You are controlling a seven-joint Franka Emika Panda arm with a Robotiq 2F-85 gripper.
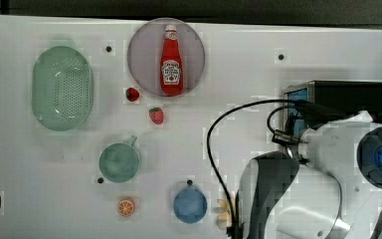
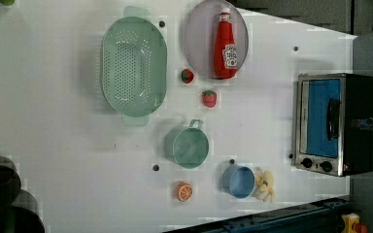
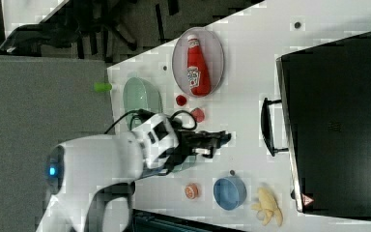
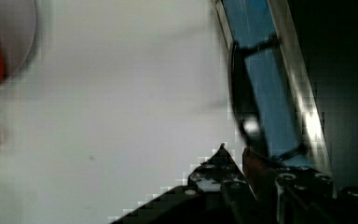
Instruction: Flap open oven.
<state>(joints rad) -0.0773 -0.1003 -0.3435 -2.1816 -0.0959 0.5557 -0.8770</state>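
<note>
Left view: the oven [image 2: 334,124] stands on the white table [image 2: 53,97] at the left view's right edge, well apart from the crockery. Door shut, blue glass facing the open table. Dark bar handle [image 2: 332,119] runs across the glass on the side away from the table surface; two dark knobs [image 2: 316,165] sit on the silver panel beside the door.

Right view: the gripper [image 3: 222,137] hangs out in front of the door, short of the handle, with bare table showing between them. Nothing held. In the wrist view the fingers [image 4: 261,179] look drawn near together, a narrow gap at most, and they pinch nothing. The handle shows just past them there.

Elsewhere on the table: a green colander [image 2: 133,67], a ketchup bottle [image 2: 226,44] lying on a round plate [image 2: 196,39], a green cup [image 2: 188,146], a blue cup [image 2: 239,181], two strawberries, an orange half, a partly peeled banana [image 2: 264,185].

Handling, as judged: metal box, stiff, likely heavy enough to stay put under a gentle pull, though a sharp tug could slide it on the smooth table. Door is glass, so keep off the pane. The bar handle is the place to take hold: hook or pinch it mid-span, then draw it outward and down toward the table so the door swings on its hinge. The handle looks smooth; a shallow catch could slip off.
</note>
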